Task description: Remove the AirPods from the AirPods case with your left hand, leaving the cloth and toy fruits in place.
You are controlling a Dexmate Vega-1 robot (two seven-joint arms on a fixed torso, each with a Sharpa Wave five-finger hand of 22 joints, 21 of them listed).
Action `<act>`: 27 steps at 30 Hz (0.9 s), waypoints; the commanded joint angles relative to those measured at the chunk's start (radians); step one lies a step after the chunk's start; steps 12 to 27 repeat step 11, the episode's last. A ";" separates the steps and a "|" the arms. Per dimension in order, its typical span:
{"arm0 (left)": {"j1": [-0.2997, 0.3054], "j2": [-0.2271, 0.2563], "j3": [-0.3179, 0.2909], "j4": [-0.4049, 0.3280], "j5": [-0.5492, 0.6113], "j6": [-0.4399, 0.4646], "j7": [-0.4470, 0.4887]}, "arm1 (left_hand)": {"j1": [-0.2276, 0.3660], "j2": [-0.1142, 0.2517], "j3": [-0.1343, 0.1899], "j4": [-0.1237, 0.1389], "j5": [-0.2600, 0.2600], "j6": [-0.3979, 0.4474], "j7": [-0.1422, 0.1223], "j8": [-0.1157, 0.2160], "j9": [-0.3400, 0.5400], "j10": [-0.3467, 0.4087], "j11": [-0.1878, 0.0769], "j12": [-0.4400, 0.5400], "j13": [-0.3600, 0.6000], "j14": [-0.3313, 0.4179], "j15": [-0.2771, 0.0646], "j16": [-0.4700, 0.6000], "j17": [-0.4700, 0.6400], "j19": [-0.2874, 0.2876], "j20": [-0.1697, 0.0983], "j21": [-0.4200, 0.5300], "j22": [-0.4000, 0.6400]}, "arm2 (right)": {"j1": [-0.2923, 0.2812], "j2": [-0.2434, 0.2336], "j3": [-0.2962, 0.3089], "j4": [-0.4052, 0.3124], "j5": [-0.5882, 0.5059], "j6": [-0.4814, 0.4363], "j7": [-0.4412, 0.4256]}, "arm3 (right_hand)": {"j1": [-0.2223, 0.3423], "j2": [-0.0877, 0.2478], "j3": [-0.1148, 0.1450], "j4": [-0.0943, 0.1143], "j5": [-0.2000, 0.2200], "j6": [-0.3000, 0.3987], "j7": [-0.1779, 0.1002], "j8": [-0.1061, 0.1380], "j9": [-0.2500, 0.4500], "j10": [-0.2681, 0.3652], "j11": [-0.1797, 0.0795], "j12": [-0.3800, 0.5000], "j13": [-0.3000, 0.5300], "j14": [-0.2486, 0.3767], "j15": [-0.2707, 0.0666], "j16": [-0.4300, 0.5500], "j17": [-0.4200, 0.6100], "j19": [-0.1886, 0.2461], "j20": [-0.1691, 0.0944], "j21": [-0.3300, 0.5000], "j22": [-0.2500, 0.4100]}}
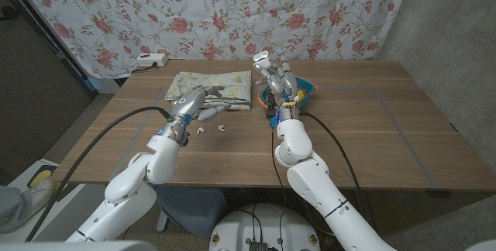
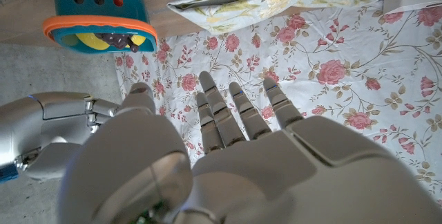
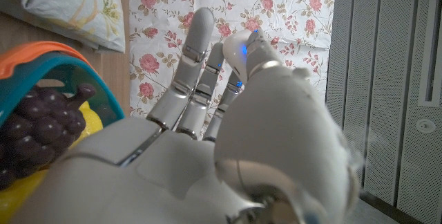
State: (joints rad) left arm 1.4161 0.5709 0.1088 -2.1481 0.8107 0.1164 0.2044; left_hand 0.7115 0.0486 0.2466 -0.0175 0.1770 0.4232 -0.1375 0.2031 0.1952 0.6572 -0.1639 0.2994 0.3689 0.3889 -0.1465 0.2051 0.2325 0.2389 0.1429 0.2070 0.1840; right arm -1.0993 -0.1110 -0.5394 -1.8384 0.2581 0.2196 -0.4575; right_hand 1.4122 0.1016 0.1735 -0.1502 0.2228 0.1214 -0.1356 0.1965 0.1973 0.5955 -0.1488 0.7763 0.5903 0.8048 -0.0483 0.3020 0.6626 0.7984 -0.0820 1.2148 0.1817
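On the head view I see two small white pieces, the AirPods, lying loose on the bench just beside my left robot hand. That robot hand hovers over the bench with its fingers stretched out and apart, holding nothing; the left wrist view confirms the straight fingers. Just beyond it lies the folded cloth, pale with a yellow print. My right robot hand is raised near the teal, orange-rimmed basket of toy fruits, and pinches the white AirPods case at its fingertips. A flowered curtain hangs behind.
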 commanded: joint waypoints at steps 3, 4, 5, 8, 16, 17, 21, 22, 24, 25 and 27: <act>0.017 -0.053 -0.041 -0.025 -0.030 -0.072 0.003 | -0.016 -0.002 -0.003 0.009 -0.001 0.001 0.006 -0.002 0.002 0.005 0.004 -0.004 -0.001 0.009 0.004 0.003 0.001 -0.007 0.001 -0.003 0.004 | 0.012 0.015 -0.009 0.026 -0.003 -0.002 0.005 | 0.004 0.010 -0.001 0.000 0.006 0.002 0.000 0.001 0.004 0.055 -0.046 0.004 0.004 0.104 -0.186 -0.003 0.000 -0.237 -0.119 0.005 -0.001; 0.016 -0.053 -0.042 -0.034 -0.038 -0.067 -0.023 | -0.018 -0.002 -0.003 0.009 -0.001 0.001 0.006 -0.002 0.002 0.007 0.004 -0.004 -0.002 0.009 0.005 0.003 0.000 -0.007 0.001 -0.003 0.004 | 0.012 0.018 -0.008 0.026 -0.003 -0.004 0.001 | 0.004 0.010 -0.001 0.000 0.006 0.002 0.000 0.001 0.004 0.055 -0.046 0.004 0.004 0.104 -0.186 -0.003 0.000 -0.237 -0.118 0.005 -0.001; 0.016 -0.049 -0.045 -0.031 -0.048 -0.083 -0.027 | -0.019 -0.002 -0.003 0.009 -0.001 0.001 0.007 -0.002 0.002 0.007 0.004 -0.004 -0.002 0.009 0.005 0.003 0.000 -0.007 0.001 -0.003 0.004 | 0.011 0.019 -0.007 0.023 0.000 -0.010 0.000 | 0.004 0.010 -0.001 0.000 0.006 0.002 0.001 0.001 0.004 0.055 -0.046 0.005 0.005 0.104 -0.186 -0.004 0.000 -0.238 -0.118 0.005 -0.001; 0.020 -0.053 -0.041 -0.028 -0.012 -0.102 0.004 | -0.021 -0.002 -0.004 0.010 -0.001 0.000 0.008 -0.002 0.002 0.007 0.004 -0.005 -0.003 0.009 0.005 0.004 -0.001 -0.007 0.003 -0.003 0.004 | 0.011 0.019 -0.007 0.022 0.002 -0.016 0.003 | 0.002 0.010 -0.001 0.001 0.006 0.002 0.000 0.001 0.004 0.054 -0.046 0.004 0.004 0.104 -0.186 -0.004 0.000 -0.239 -0.117 0.005 -0.002; 0.022 -0.065 -0.048 -0.028 -0.017 -0.120 0.012 | -0.024 -0.002 -0.004 0.011 0.000 0.000 0.008 -0.002 0.002 0.007 0.006 -0.006 -0.004 0.009 0.005 0.004 -0.002 -0.008 0.003 -0.002 0.004 | 0.014 0.017 -0.006 0.020 0.000 -0.018 0.005 | 0.001 0.010 -0.001 0.001 0.006 0.002 0.000 0.001 0.004 0.055 -0.047 0.004 0.004 0.103 -0.186 -0.004 0.000 -0.241 -0.116 0.005 -0.002; 0.022 -0.065 -0.048 -0.028 -0.017 -0.120 0.012 | -0.024 -0.002 -0.004 0.011 0.000 0.000 0.008 -0.002 0.002 0.007 0.006 -0.006 -0.004 0.009 0.005 0.004 -0.002 -0.008 0.003 -0.002 0.004 | 0.014 0.017 -0.006 0.020 0.000 -0.018 0.005 | 0.001 0.010 -0.001 0.001 0.006 0.002 0.000 0.001 0.004 0.055 -0.047 0.004 0.004 0.103 -0.186 -0.004 0.000 -0.241 -0.116 0.005 -0.002; 0.022 -0.065 -0.048 -0.028 -0.017 -0.120 0.012 | -0.024 -0.002 -0.004 0.011 0.000 0.000 0.008 -0.002 0.002 0.007 0.006 -0.006 -0.004 0.009 0.005 0.004 -0.002 -0.008 0.003 -0.002 0.004 | 0.014 0.017 -0.006 0.020 0.000 -0.018 0.005 | 0.001 0.010 -0.001 0.001 0.006 0.002 0.000 0.001 0.004 0.055 -0.047 0.004 0.004 0.103 -0.186 -0.004 0.000 -0.241 -0.116 0.005 -0.002; 0.022 -0.065 -0.048 -0.028 -0.017 -0.120 0.012 | -0.024 -0.002 -0.004 0.011 0.000 0.000 0.008 -0.002 0.002 0.007 0.006 -0.006 -0.004 0.009 0.005 0.004 -0.002 -0.008 0.003 -0.002 0.004 | 0.014 0.017 -0.006 0.020 0.000 -0.018 0.005 | 0.001 0.010 -0.001 0.001 0.006 0.002 0.000 0.001 0.004 0.055 -0.047 0.004 0.004 0.103 -0.186 -0.004 0.000 -0.241 -0.116 0.005 -0.002; 0.022 -0.065 -0.048 -0.028 -0.017 -0.120 0.012 | -0.024 -0.002 -0.004 0.011 0.000 0.000 0.008 -0.002 0.002 0.007 0.006 -0.006 -0.004 0.009 0.005 0.004 -0.002 -0.008 0.003 -0.002 0.004 | 0.014 0.017 -0.006 0.020 0.000 -0.018 0.005 | 0.001 0.010 -0.001 0.001 0.006 0.002 0.000 0.001 0.004 0.055 -0.047 0.004 0.004 0.103 -0.186 -0.004 0.000 -0.241 -0.116 0.005 -0.002; 0.022 -0.065 -0.048 -0.028 -0.017 -0.120 0.012 | -0.024 -0.002 -0.004 0.011 0.000 0.000 0.008 -0.002 0.002 0.007 0.006 -0.006 -0.004 0.009 0.005 0.004 -0.002 -0.008 0.003 -0.002 0.004 | 0.014 0.017 -0.006 0.020 0.000 -0.018 0.005 | 0.001 0.010 -0.001 0.001 0.006 0.002 0.000 0.001 0.004 0.055 -0.047 0.004 0.004 0.103 -0.186 -0.004 0.000 -0.241 -0.116 0.005 -0.002; 0.022 -0.065 -0.048 -0.028 -0.017 -0.120 0.012 | -0.024 -0.002 -0.004 0.011 0.000 0.000 0.008 -0.002 0.002 0.007 0.006 -0.006 -0.004 0.009 0.005 0.004 -0.002 -0.008 0.003 -0.002 0.004 | 0.014 0.017 -0.006 0.020 0.000 -0.018 0.005 | 0.001 0.010 -0.001 0.001 0.006 0.002 0.000 0.001 0.004 0.055 -0.047 0.004 0.004 0.103 -0.186 -0.004 0.000 -0.241 -0.116 0.005 -0.002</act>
